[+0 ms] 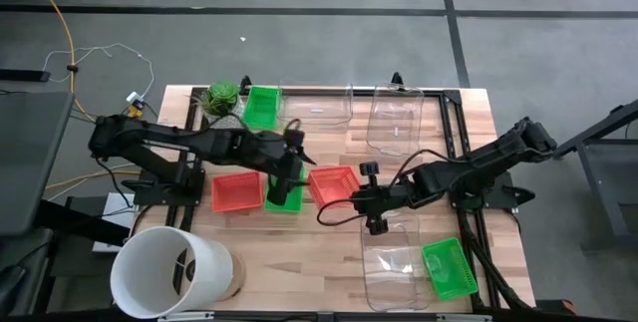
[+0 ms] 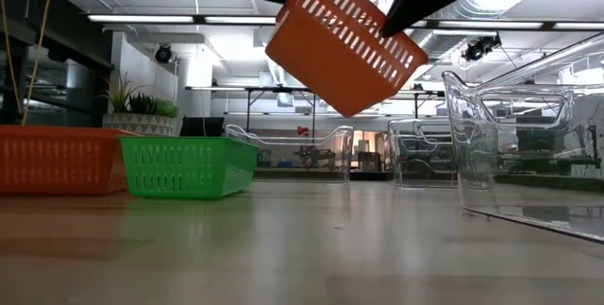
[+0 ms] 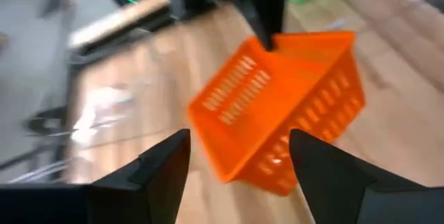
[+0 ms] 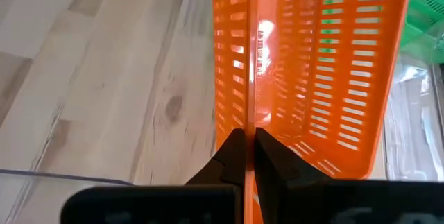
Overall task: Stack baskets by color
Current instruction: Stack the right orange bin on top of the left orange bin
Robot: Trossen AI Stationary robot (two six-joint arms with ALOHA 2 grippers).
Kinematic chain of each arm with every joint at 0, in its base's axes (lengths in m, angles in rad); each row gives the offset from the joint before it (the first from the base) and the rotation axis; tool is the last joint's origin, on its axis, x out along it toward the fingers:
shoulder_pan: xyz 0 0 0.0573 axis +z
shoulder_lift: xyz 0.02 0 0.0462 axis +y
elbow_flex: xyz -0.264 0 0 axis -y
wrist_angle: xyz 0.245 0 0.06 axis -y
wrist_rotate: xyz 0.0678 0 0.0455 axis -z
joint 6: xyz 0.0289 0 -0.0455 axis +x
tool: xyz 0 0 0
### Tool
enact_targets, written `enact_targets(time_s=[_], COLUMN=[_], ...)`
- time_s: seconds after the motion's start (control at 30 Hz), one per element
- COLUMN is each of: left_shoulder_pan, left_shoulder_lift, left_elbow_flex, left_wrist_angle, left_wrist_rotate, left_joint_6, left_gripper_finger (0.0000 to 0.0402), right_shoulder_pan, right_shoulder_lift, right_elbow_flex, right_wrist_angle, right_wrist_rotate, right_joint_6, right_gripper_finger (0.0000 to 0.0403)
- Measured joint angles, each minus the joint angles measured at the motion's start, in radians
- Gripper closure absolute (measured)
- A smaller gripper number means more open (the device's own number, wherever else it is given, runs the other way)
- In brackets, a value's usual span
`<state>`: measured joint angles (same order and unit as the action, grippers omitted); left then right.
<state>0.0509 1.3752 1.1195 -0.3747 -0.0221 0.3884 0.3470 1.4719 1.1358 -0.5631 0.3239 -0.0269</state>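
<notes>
A red basket (image 2: 344, 41) hangs tilted above the middle of the table, with my right gripper (image 4: 248, 137) shut on it. It shows in the high view too, as the red basket (image 1: 334, 184) in front of my right gripper (image 1: 351, 198). My left gripper (image 3: 239, 141) is open just left of it, above a green basket (image 1: 284, 194), with its fingers apart from the red basket (image 3: 277, 106). Another red basket (image 1: 236, 190) rests flat on the table beside the green one. A second green basket (image 1: 261, 108) lies at the far edge, a third (image 1: 449, 267) at the near right. My right gripper pinches one wall of the red basket at its rim (image 4: 248, 109), one finger inside the basket and one outside. The fingers come slanting down from the table's right side. The basket hangs clear of the table, tilted, with one corner lowest (image 2: 344, 111).
Clear tubs stand at the far edge (image 1: 317, 106), far right (image 1: 394, 123) and near right (image 1: 394, 262). A big white bucket (image 1: 169, 272) stands at the near left corner and a small plant (image 1: 221, 96) at the far left. Bare wood lies under the lifted basket.
</notes>
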Motion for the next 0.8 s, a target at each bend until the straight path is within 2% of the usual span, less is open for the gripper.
enact_targets(time_s=[0.13,0.27,0.53,0.67,0.8], left_shoulder_pan=[0.0,0.0,0.001,0.001,0.0], left_shoulder_lift=[0.069,0.111,0.145,0.15,0.149], left_elbow_flex=[0.054,0.073,0.074,0.074,0.074], left_wrist_angle=[-0.03,-0.044,-0.064,-0.067,-0.065], left_wrist_rotate=[0.109,0.174,0.223,0.223,0.224], left_joint_6=[-0.027,-0.028,-0.016,0.02,0.059], left_gripper_finger=[0.0161,0.0162,0.0167,0.0207,0.0289], right_shoulder_pan=[0.0,0.0,0.0,0.0,0.0], right_shoulder_lift=[0.0,0.0,0.0,0.0,0.0], right_elbow_flex=[0.0,0.0,0.0,0.0,0.0], right_wrist_angle=[-0.002,-0.001,-0.001,-0.001,0.002], right_wrist_rotate=[-0.024,-0.045,-0.044,-0.044,-0.044], right_joint_6=[-0.006,-0.026,-0.048,-0.058,-0.062], right_gripper_finger=[0.0403,0.0403,0.0403,0.0403,0.0403])
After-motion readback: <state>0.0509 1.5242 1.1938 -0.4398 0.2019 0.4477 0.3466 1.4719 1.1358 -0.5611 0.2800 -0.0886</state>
